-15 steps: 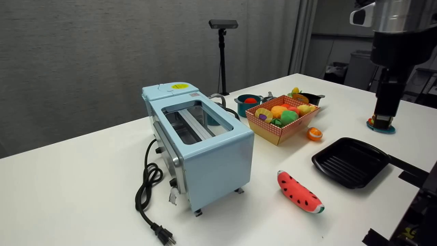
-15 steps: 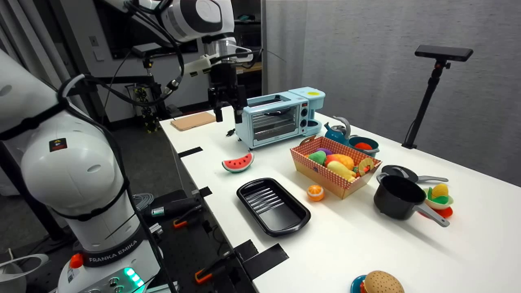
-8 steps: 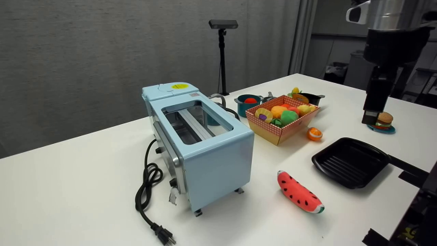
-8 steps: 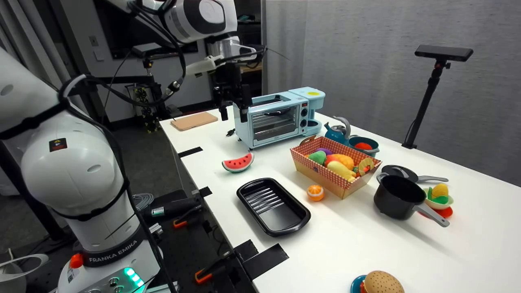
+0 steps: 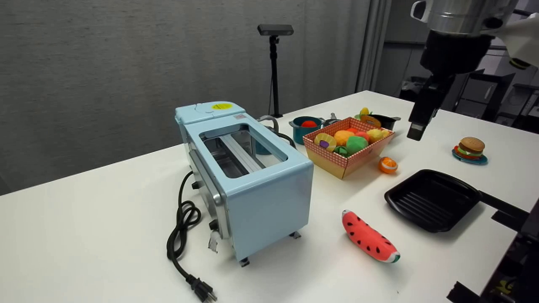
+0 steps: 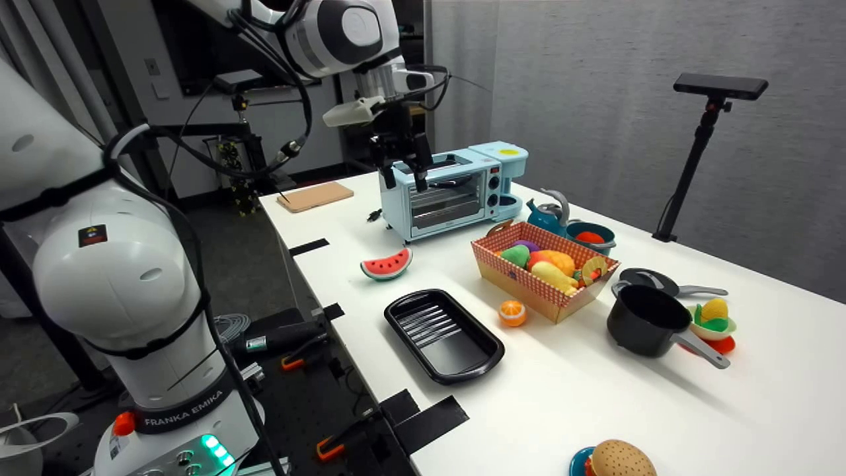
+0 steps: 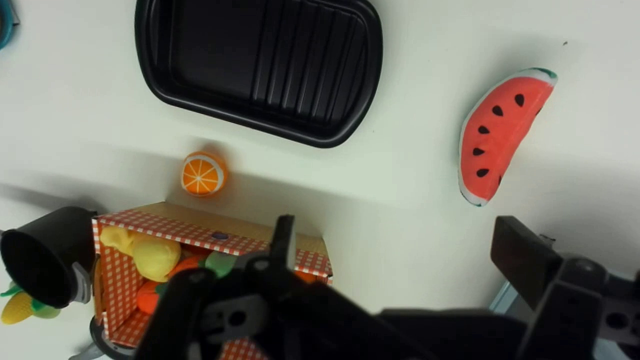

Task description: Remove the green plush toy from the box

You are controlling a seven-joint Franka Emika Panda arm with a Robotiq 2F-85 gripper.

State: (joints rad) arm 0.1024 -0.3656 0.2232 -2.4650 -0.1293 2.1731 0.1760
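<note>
The green plush toy (image 5: 357,144) is bright green and rounded. It lies among other plush food in the box (image 5: 323,163), which has tan lower walls and a red-checked rim. In an exterior view, the toy (image 6: 515,256) sits at the toaster end of the box (image 6: 522,285). In the wrist view, the toy (image 7: 220,263) is partly hidden behind a finger, and the box (image 7: 165,226) is at lower left. My gripper (image 6: 405,182) is open and empty, high above the table and apart from the box. Its fingers are wide apart in the wrist view (image 7: 395,225).
A light blue toaster oven (image 6: 443,198) stands beside the box. A watermelon slice (image 5: 370,237), a black grill pan (image 5: 433,200) and an orange toy (image 5: 387,165) lie in front. A black pot (image 6: 648,320), teal pot (image 5: 305,128) and kettle (image 6: 548,210) stand around the box.
The gripper has moved across toward the box side and tilted, leftward in an exterior view and rightward and slightly up in the opposite picture. It stays open. The toys and box have not moved.
</note>
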